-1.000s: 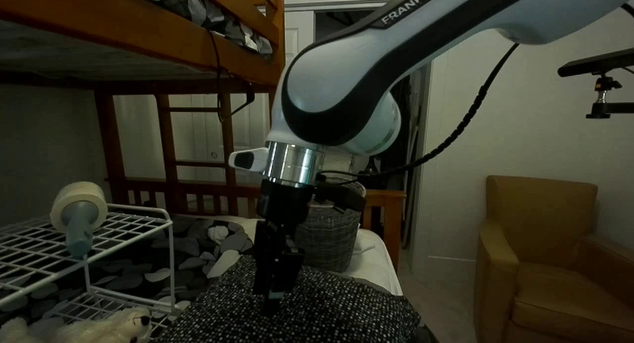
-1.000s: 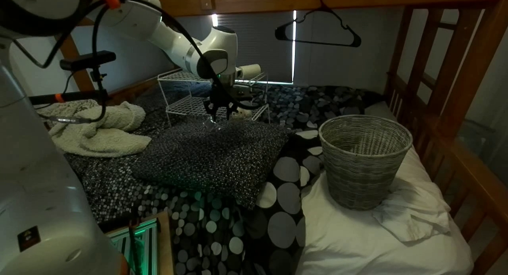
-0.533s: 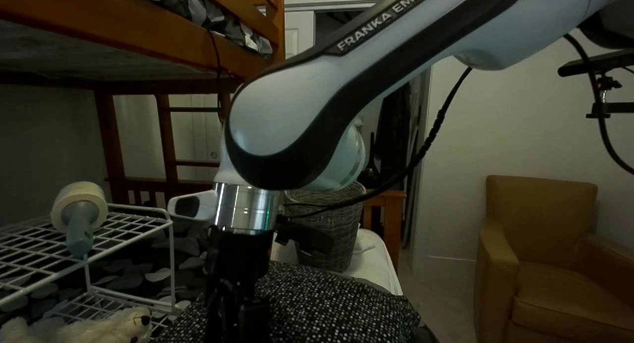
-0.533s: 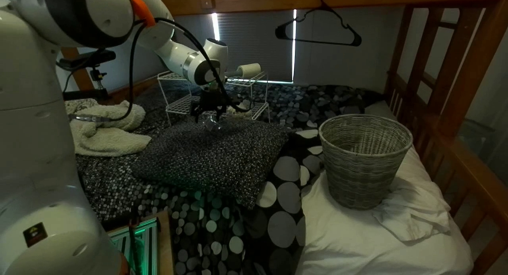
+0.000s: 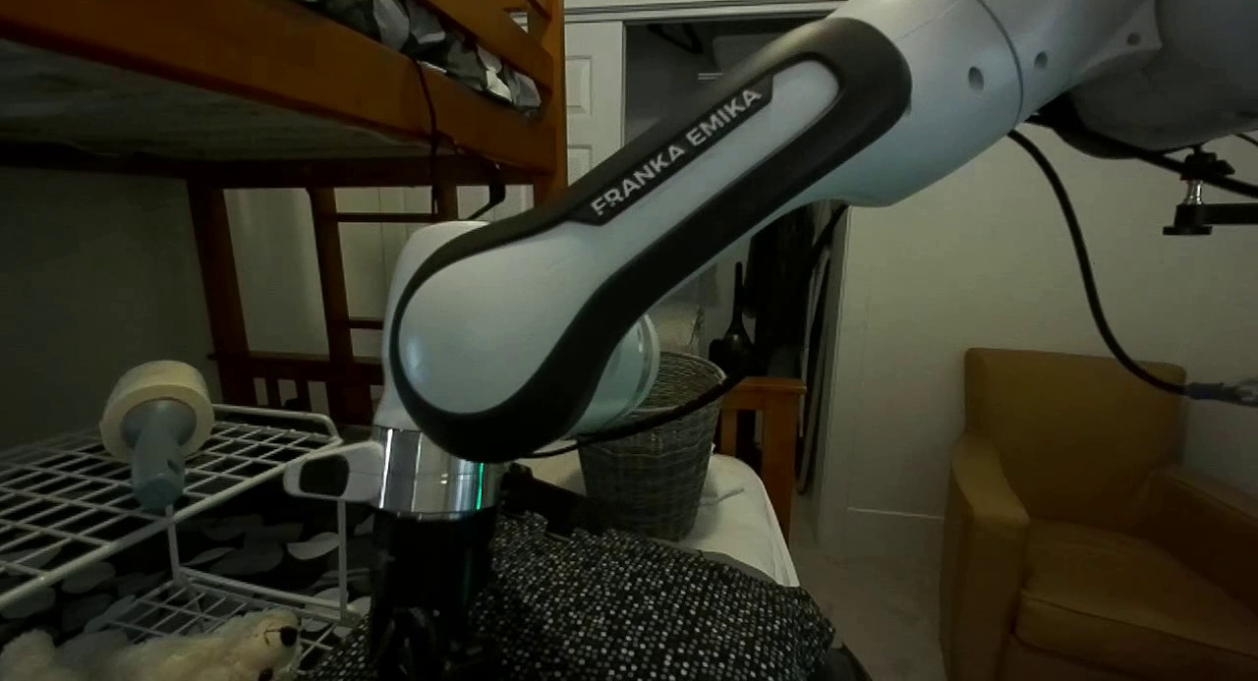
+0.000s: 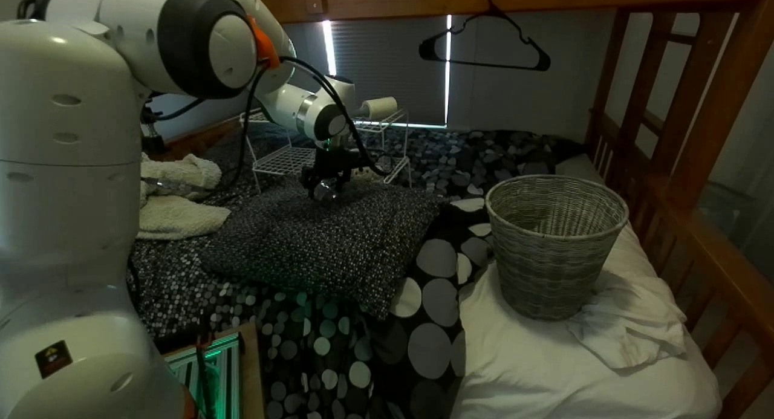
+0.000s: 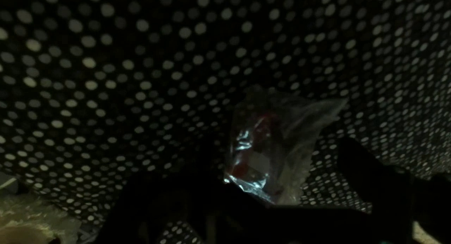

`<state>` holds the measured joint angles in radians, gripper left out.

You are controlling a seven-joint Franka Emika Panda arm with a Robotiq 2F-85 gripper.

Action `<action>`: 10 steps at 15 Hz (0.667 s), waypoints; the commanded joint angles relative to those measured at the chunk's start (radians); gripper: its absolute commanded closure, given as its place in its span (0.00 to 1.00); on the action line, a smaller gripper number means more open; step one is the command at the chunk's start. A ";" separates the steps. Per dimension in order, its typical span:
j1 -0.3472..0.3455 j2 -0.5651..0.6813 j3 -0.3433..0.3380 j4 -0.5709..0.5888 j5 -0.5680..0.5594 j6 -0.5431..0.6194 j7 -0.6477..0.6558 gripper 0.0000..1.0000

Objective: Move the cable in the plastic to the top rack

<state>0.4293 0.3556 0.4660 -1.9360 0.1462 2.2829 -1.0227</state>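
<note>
A clear plastic bag with something reddish and a pale label inside lies on the dark dotted pillow in the wrist view. It also shows as a small shiny patch in an exterior view. My gripper is open, its dark fingers on either side of the bag. In an exterior view the gripper is low at the pillow, around the bag. The top rack is the upper tier of the white wire shelf, left of the arm; part of it also shows behind the arm.
A lint roller lies on the top rack. A pale plush toy is at the lower tier. The pillow lies under the gripper. A wicker basket stands on the bed. A black hanger hangs from the upper bunk.
My gripper has moved down toward the pillow and closer to the shelf, and its fingers now stand around the bag. The bag lies about where it was.
</note>
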 commanded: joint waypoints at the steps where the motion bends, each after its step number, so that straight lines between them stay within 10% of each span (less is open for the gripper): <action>1: -0.002 0.080 0.019 0.080 -0.031 -0.053 -0.021 0.42; 10: -0.062 -0.058 0.027 0.051 0.057 -0.254 0.018 0.92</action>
<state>0.4174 0.4106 0.4920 -1.8083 0.1500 2.0765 -1.0255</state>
